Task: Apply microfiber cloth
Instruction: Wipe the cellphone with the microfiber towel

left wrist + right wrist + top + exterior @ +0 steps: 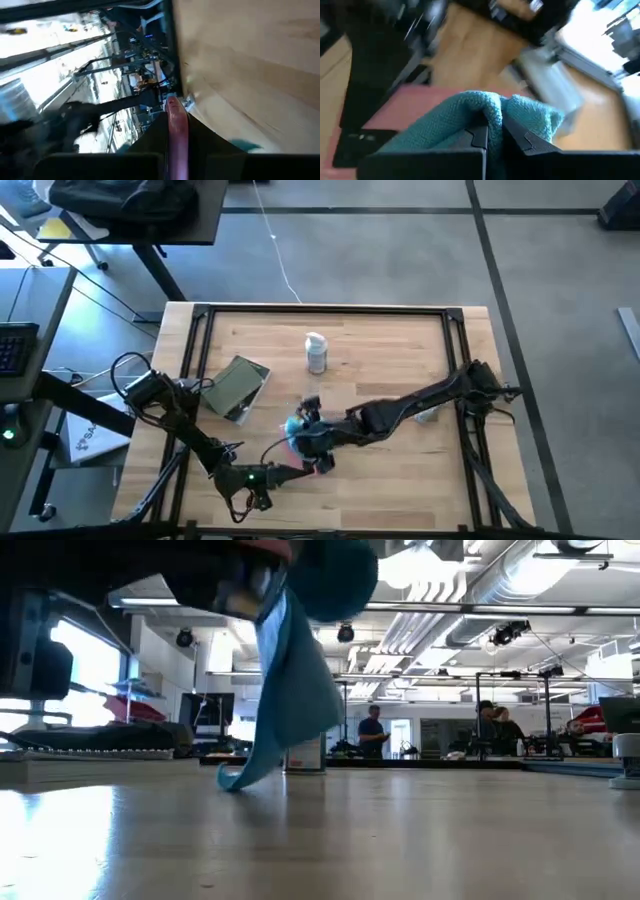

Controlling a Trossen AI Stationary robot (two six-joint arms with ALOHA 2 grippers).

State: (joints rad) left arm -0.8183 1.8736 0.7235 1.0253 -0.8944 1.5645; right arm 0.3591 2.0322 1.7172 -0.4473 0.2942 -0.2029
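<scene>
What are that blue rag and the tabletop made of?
The microfiber cloth, pinched in the right claw, looks like soft, matte, fuzzy fabric: it bunches and drapes limply. The table looks like pale wood with visible grain and a slight sheen, possibly veneer.

Pink object [176, 131] blurred, partly claw-hidden.

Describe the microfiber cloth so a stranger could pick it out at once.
Start at the wooden table and go to the middle of its near half, where the two dark arms meet. The microfiber cloth hangs pinched in the right gripper. It is the only soft turquoise thing, unlike the flat olive pouch and the white spray bottle.
</scene>
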